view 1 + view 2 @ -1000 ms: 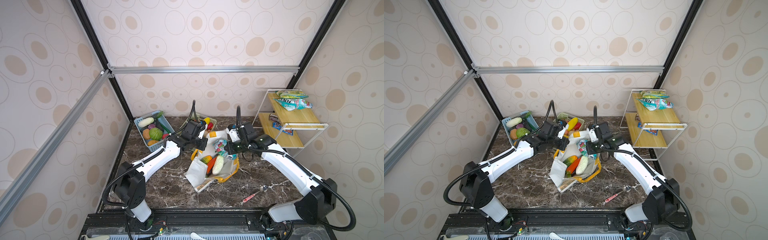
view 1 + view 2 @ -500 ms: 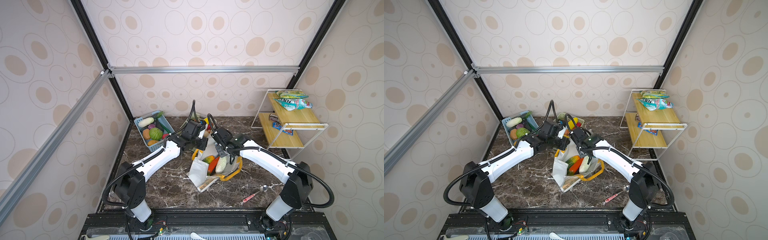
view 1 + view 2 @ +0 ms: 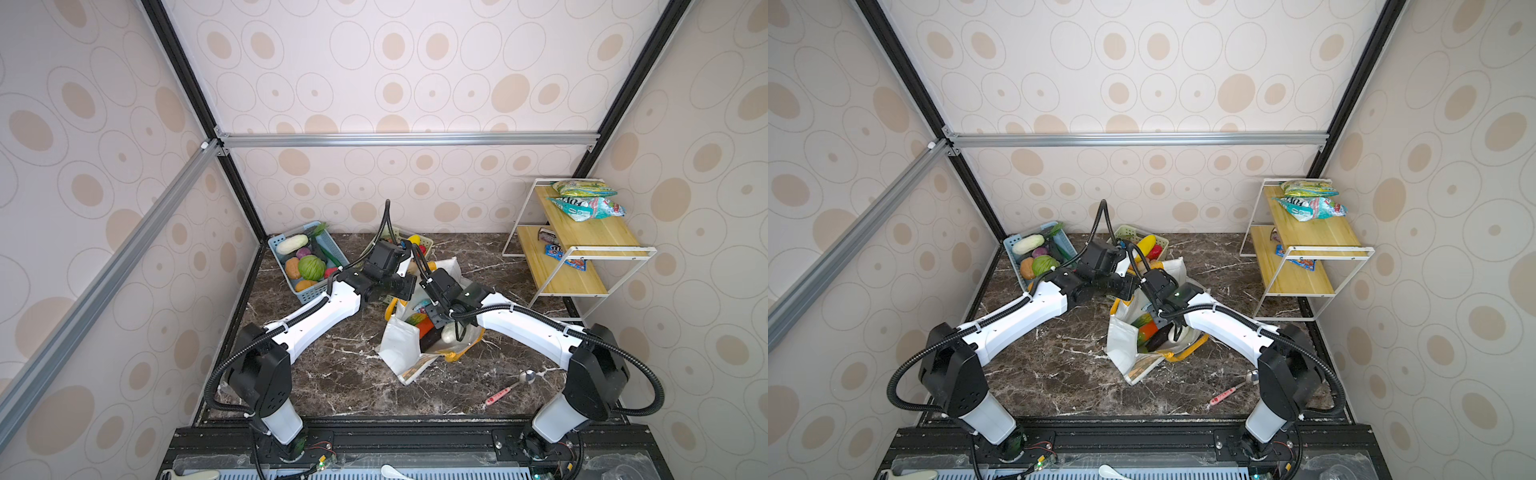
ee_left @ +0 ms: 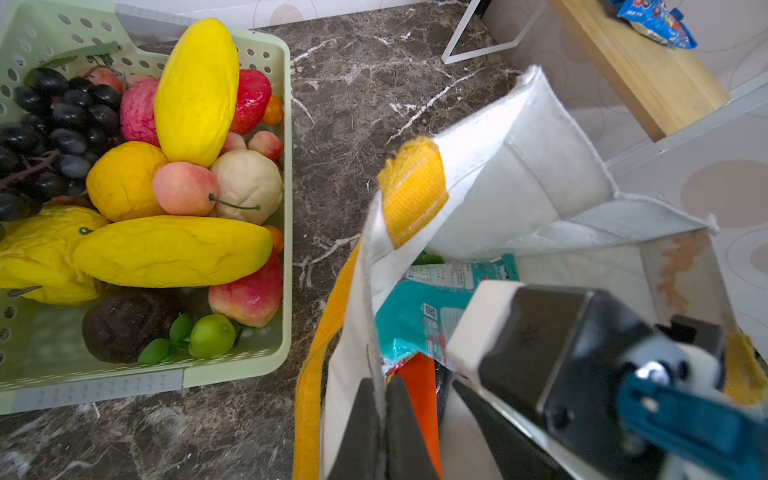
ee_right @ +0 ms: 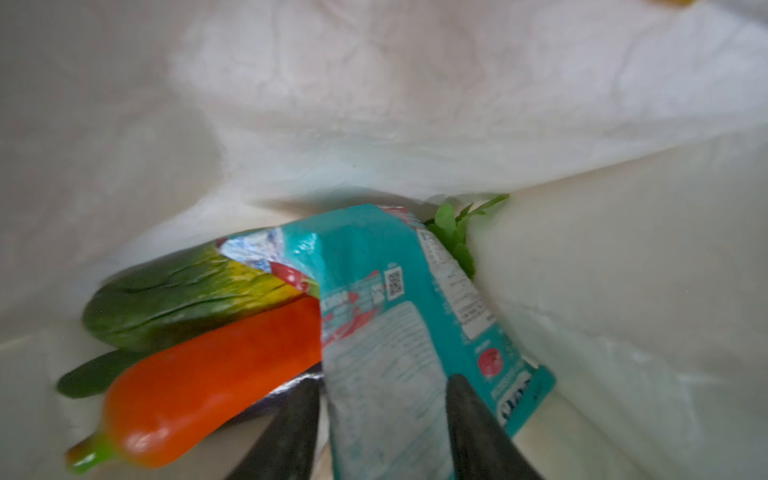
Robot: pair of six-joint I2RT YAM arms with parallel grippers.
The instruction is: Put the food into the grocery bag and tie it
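Pink and small, a spoon (image 3: 509, 388) is lying on the near right of the desk (image 3: 332, 374). Just past it, in the middle, the white grocery bag (image 3: 401, 345) is standing with its mouth open.

The right gripper (image 5: 382, 382) is reaching down inside the bag. Its two fingers are standing apart, and the teal packet (image 5: 374, 266) is lying between them, partly over the orange carrot (image 5: 216, 382) and the green and yellow gourd (image 5: 174, 295). So the packet is in the bag, and this looks like the letting-go part of the packing.

On the far left side of the bag, the left gripper (image 4: 380, 382) is pressing its fingers together on the white rim, pinching it and holding the mouth open. The yellow handles (image 4: 415, 187) are hanging loose, so the tying is not done yet.

Next, I think the right gripper is going to need to come straight up without catching the packet or the bag wall. Then the handles need bringing together.

Farther back, a green basket (image 4: 286, 166) and a blue basket (image 3: 312, 293) are holding more toy fruit, and a wooden shelf (image 3: 582, 232) is standing at the far right.
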